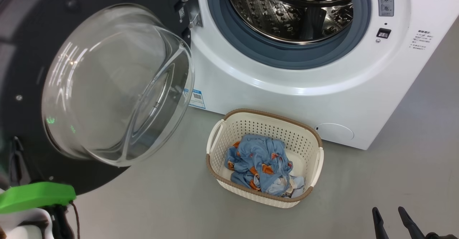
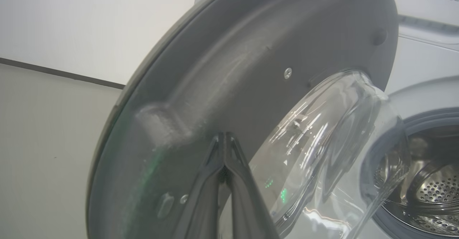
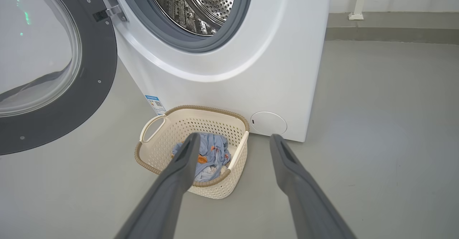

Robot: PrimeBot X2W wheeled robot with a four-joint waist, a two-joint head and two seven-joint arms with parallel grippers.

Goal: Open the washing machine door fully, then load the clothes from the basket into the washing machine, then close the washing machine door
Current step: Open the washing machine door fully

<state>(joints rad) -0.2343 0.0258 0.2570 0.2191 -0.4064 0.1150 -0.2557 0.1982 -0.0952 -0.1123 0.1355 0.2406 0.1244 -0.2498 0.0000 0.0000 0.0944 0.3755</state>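
The washing machine door [image 1: 32, 38] stands swung out to the left, its clear glass bowl [image 1: 114, 85] bulging toward me. Behind it the white washing machine [image 1: 287, 92] shows its grey ring and steel drum [image 1: 294, 9]. The cream basket [image 1: 229, 124] sits on the floor in front, with the light blue clothes [image 1: 260, 163] bunched inside. My left gripper [image 2: 224, 135] is shut on nothing, its tips right at the door's grey inner face [image 2: 215, 70], beside the glass. My right gripper [image 3: 235, 140] hangs open to the right of the basket [image 3: 200, 109] and the clothes [image 3: 215, 147], touching nothing.
Grey floor [image 1: 394, 167] spreads right of the basket and in front of it. A green part of my left arm [image 1: 36, 196] sits under the door's lower edge. A white wall [image 2: 71, 24] with a dark stripe stands beyond the door.
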